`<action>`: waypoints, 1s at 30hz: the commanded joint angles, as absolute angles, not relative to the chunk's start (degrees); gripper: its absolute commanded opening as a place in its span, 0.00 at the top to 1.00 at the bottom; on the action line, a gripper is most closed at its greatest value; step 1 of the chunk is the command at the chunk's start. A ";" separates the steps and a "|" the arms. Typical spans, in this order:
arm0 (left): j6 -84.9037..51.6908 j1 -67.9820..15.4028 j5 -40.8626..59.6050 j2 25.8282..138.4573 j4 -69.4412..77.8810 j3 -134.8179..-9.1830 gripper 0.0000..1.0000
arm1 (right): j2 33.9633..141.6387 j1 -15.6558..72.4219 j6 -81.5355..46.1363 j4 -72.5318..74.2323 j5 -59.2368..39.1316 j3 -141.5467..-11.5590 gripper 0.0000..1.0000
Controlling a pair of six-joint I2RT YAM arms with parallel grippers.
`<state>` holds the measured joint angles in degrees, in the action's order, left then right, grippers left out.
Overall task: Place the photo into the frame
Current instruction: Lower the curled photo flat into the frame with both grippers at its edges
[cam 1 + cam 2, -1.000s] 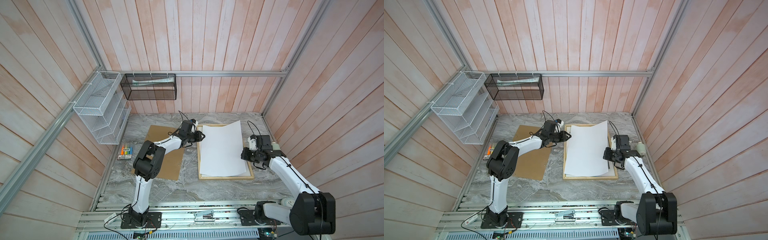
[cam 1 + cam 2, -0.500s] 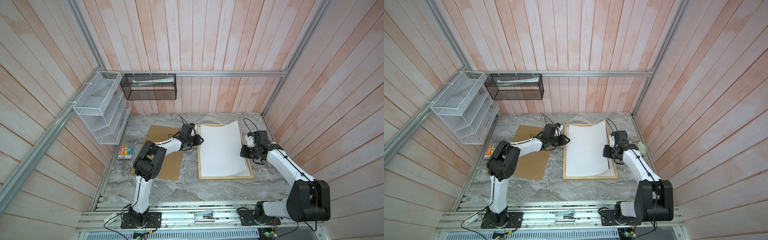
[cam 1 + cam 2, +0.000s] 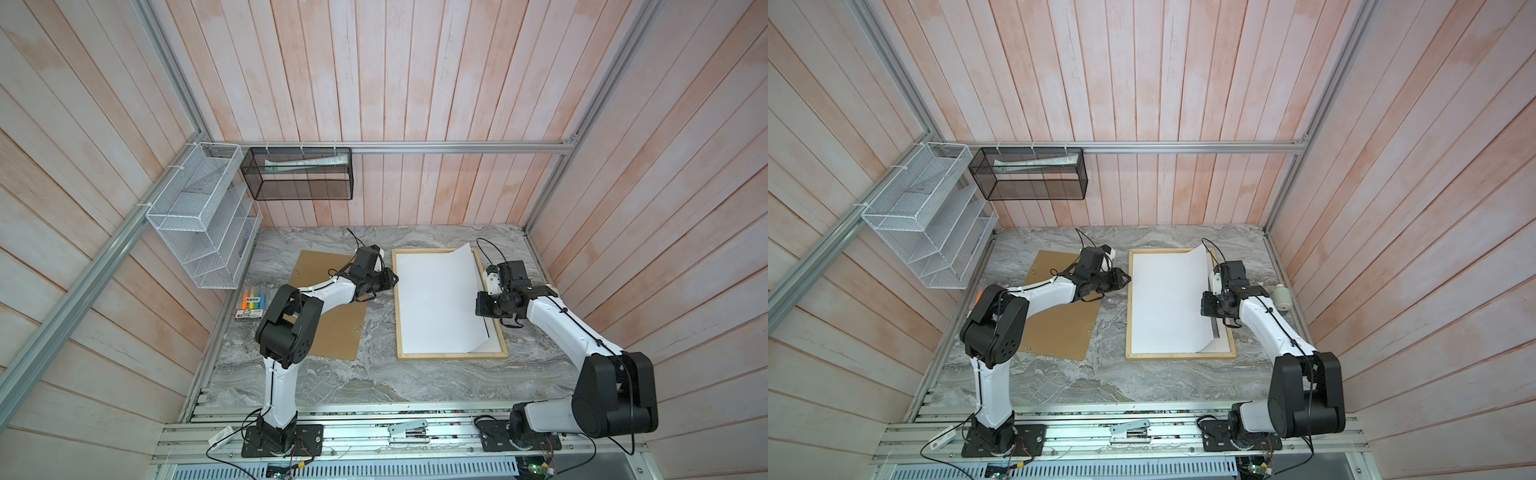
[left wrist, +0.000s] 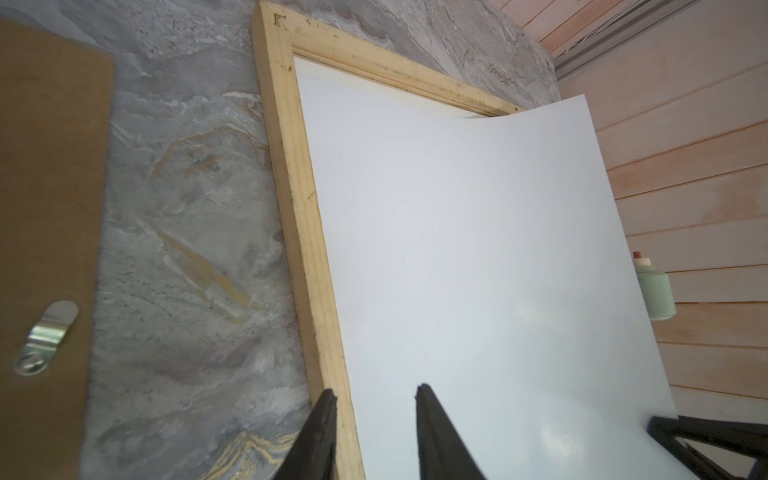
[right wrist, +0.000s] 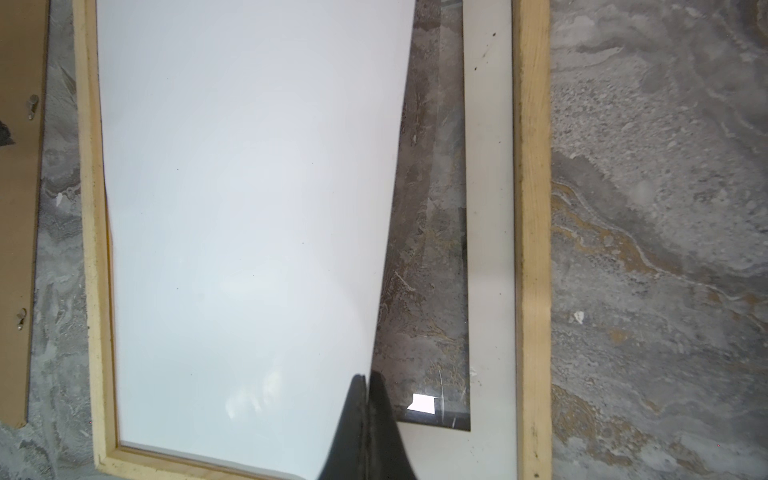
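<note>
A grey marbled desk point(image 3: 332, 382) sat between pink plank walls point(image 3: 415, 83). The photo point(image 3: 436, 299), white back up, lay in the wooden frame point(image 3: 451, 355), its right edge lifted, pinched by the right end effector point(image 3: 482, 305); the left end effector point(image 4: 374, 395) hovered released over the frame's left rail

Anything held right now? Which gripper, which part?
Right gripper is shut on the photo, pinching its raised long edge, the one on the right arm's side. Left gripper is open beside the frame, holding nothing.
</note>
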<state>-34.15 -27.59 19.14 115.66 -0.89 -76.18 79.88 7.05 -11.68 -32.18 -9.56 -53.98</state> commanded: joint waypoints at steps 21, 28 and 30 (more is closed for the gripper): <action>-35.29 -27.66 15.54 111.25 -0.09 -69.57 0.60 | 78.14 6.77 -15.18 -33.95 5.97 -55.24 0.49; -34.73 -30.20 16.14 111.86 1.78 -67.62 0.60 | 78.31 5.32 -18.25 -28.93 6.99 -53.00 0.43; -34.50 -30.67 15.89 111.90 1.76 -67.41 0.60 | 78.40 4.84 -19.82 -25.66 5.29 -51.32 0.42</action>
<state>-35.11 -29.91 16.60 112.71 0.03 -68.10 79.15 5.45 -17.02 -29.65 5.26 -53.17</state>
